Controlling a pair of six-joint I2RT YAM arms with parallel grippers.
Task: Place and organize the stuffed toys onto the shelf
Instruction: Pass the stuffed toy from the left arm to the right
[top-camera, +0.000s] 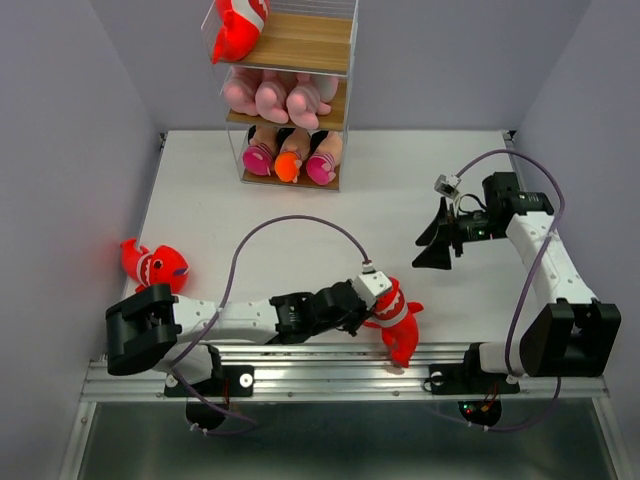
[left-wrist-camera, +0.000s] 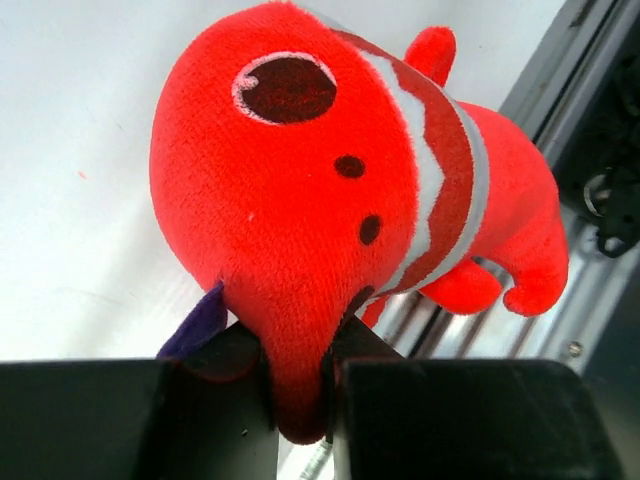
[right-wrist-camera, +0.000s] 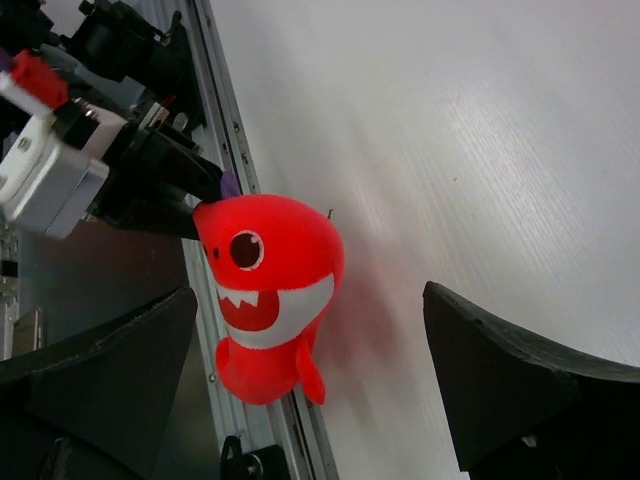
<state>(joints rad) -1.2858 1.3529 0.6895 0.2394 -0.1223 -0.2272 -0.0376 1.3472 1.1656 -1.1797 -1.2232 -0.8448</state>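
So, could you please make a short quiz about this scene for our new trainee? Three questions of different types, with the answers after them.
1. True or false: the left gripper is pinching a red shark.
2. How many sharks are not yet on the shelf? A) one B) two C) three
3. Fill in: the three pink animals sit on the ___ tier.

Key
1. True: the fingers close on the plush.
2. B: the red shark in the grip and a second shark lying on the left side of the table. A third shark is already on the top tier.
3. middle
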